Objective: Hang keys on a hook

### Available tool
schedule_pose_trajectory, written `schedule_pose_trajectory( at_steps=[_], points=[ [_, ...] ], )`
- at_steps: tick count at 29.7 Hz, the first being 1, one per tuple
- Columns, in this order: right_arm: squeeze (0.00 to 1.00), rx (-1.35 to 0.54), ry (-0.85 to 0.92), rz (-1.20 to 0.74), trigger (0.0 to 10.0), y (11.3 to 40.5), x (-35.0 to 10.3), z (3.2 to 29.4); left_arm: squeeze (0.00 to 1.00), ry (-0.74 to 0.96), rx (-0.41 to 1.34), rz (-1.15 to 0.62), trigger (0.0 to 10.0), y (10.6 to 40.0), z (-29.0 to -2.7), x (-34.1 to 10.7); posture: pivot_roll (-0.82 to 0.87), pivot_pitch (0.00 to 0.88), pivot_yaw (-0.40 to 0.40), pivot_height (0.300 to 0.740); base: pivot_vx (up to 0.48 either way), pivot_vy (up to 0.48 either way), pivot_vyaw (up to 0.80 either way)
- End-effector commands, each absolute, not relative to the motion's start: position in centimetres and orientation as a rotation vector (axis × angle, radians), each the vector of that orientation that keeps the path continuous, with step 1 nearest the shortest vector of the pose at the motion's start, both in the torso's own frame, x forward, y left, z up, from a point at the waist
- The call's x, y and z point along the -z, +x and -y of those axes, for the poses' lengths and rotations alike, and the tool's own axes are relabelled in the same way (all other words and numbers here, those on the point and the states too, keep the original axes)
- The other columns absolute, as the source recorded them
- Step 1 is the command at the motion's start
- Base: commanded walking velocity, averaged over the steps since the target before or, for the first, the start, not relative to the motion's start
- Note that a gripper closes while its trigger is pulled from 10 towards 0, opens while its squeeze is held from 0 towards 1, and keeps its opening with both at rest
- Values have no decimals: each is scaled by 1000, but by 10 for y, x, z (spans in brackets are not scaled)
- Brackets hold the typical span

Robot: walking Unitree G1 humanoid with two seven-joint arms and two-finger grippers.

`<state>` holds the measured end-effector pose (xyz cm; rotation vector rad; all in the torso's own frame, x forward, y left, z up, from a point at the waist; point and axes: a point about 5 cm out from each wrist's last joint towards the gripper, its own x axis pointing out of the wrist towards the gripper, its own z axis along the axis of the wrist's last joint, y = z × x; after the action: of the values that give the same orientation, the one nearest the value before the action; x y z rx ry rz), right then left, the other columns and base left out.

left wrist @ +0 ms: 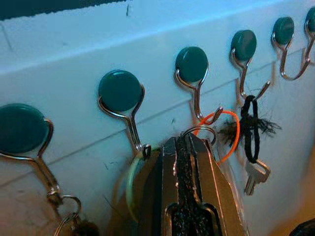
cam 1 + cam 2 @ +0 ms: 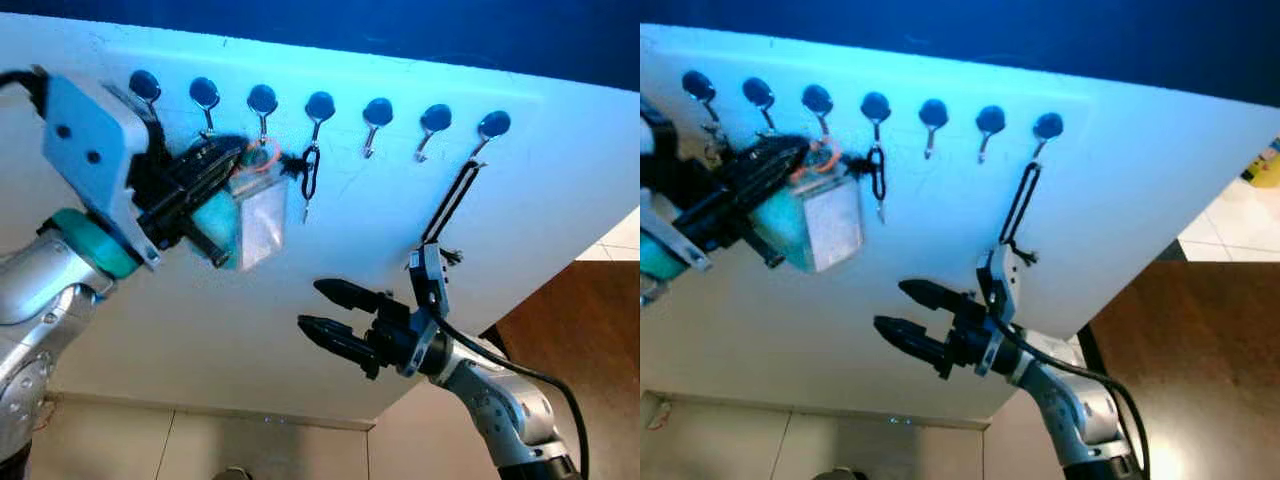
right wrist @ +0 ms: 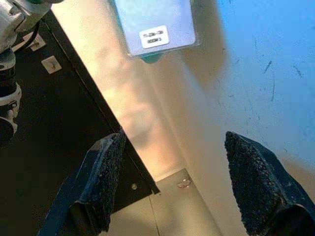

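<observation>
A white board (image 2: 400,230) carries a row of wire hooks under dark round magnets. My left gripper (image 2: 238,152) is raised to the third hook (image 1: 193,66) and is shut on a key ring (image 1: 201,131). From the ring hang an orange loop (image 1: 227,129) and a clear card (image 2: 262,222) with a teal piece behind it. The orange loop lies against that hook's upturned tip; whether it is hooked on is unclear. Lower down, my right gripper (image 2: 312,306) stands open and empty in front of the board, with the card (image 3: 155,22) above its fingers.
The fourth hook holds a black cord (image 1: 251,129) with a small key (image 1: 256,174). A long black strap (image 2: 455,200) hangs from the seventh hook. Another ring (image 1: 64,216) hangs at the first hook. Two hooks between cord and strap are bare. Brown floor (image 2: 590,320) lies at the right.
</observation>
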<state>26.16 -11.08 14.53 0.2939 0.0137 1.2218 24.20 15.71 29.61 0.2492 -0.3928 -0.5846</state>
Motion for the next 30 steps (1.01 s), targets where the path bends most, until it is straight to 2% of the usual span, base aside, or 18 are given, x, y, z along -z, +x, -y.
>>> schedule_pose_trajectory(
  at_steps=[1,9,10,16,17,19,23,30],
  points=[
    [0,-1221,287,-31,10000,260,-141,111,0,261,602,336,10000,243,-156,-286,103,0,18,740,0,0,0],
    [0,-1221,284,-32,10000,260,-140,111,0,250,599,334,10000,244,-157,-283,100,0,17,740,0,0,0],
    [0,-1221,283,-33,10000,260,-140,111,1000,214,617,355,10000,242,-156,-286,98,0,16,740,0,0,0],
    [0,-1220,283,-35,10000,260,-140,112,1000,116,677,410,10000,234,-155,-295,100,0,15,740,0,0,0],
    [0,-1220,283,-36,10000,260,-140,112,0,91,718,409,10000,229,-157,-295,102,0,14,740,0,0,0],
    [0,-1220,283,-36,10000,260,-140,112,0,91,718,409,10000,229,-157,-295,102,0,14,740,0,0,0],
    [0,-1221,288,-36,10000,261,-140,112,0,11,866,359,10000,211,-164,-285,113,0,12,740,0,0,0],
    [0,-1227,286,-37,10000,262,-141,112,0,57,924,232,10000,198,-163,-257,116,0,6,740,0,0,0]
  ],
)
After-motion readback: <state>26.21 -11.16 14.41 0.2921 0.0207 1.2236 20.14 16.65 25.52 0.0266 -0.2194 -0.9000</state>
